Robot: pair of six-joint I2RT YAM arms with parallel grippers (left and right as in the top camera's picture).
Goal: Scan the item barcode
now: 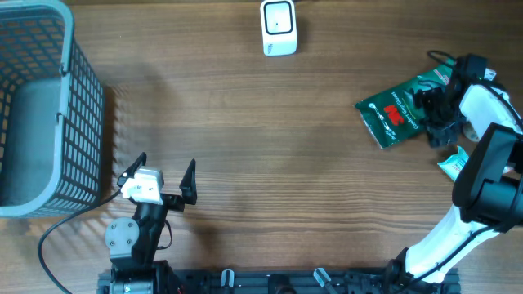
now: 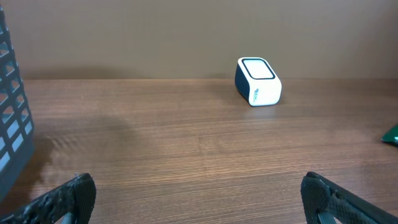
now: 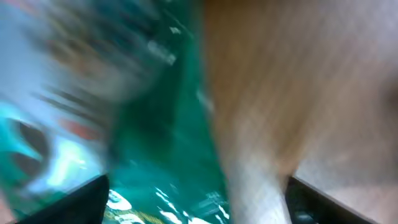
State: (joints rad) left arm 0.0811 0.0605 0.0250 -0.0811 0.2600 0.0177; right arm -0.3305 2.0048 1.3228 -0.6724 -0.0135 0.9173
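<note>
Right gripper (image 3: pixel 196 202): fingers (image 3: pixel 78 202) are standing wide apart, one in each lower corner of the wrist view. The green packet (image 3: pixel 155 162) is filling only the left part of the space between them. The view is blurring badly, so I cannot tell whether either pad is touching the packet. Nothing is showing as clamped.

From overhead, the gripper is hanging over the far-right end of the green packet (image 1: pixel 394 110). The packet is lying flat on the table (image 1: pixel 270 147), on the right side and well apart from the scanner (image 1: pixel 279 27).

Labels: the packet face is showing a red mark and white print on green. The lettering is readable from overhead but is smearing in the wrist view. No barcode is showing legibly.

Orientation: the long axis is running diagonally, from the near-left corner up toward the far right, with the printed face up.

A small teal item (image 1: pixel 451 165) is lying near the right arm, just beside the packet's near-right side.

Left gripper (image 1: pixel 166 161): fingers (image 2: pixel 65 198) are spread fully and holding nothing. It is sitting raised beside the grey basket (image 1: pixel 82 106) and facing the scanner, which is showing a dark window in a white body. A tiny side marking is unreadable.
</note>
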